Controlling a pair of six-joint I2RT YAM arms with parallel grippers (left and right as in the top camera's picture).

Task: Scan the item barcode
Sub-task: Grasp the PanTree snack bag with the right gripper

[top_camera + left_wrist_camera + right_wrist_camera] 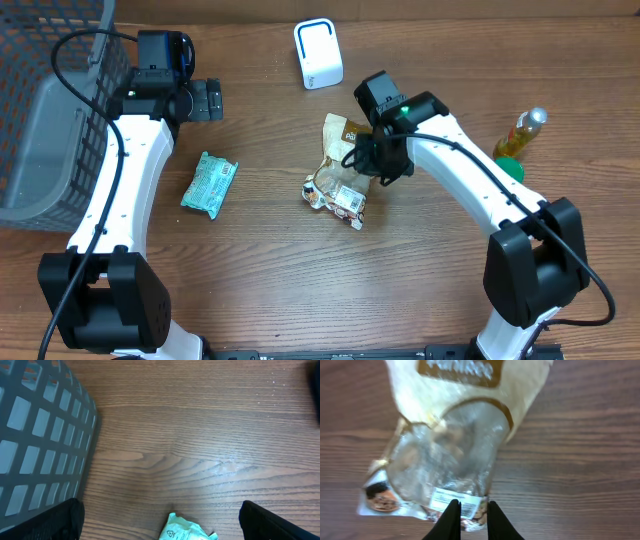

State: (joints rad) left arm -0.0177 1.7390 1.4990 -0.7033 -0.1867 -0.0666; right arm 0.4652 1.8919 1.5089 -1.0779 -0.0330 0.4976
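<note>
Wood-grain worktop (420,290) lies bare along the near side between the two arm bases, and again in the strip between the green snack packet (209,184) and the snack bag (336,140). Your left margin is tight: the grey mesh basket (50,120) fills the far left corner and runs off the frame, and the left arm (125,180) lies just beside its wall. The right arm (470,180) crosses from its base to the bag, with a bottle (522,133) standing just beyond it. The white scanner (318,54) stands upright at the far edge, apart from the bag.

The snack bag lies flat near the middle. Its long axis runs far to near, tilted a little. The cream printed end points toward the far edge. The clear end points toward the arm bases and carries a white label (455,499), its print too blurred to read.

Through the clear film you see brownish pieces inside. The bottle holds yellowish liquid. The basket opens upward, and from overhead its grey mesh walls and floor show.

Your left jaws stand wide apart, fingers (55,520) at either side of the wrist view, gripping nothing, with the green packet's tip on the wood below. Your right jaws hang over the bag's clear end, fingers (451,520) a narrow gap apart at the label's edge. You cannot tell whether they pinch the film.
</note>
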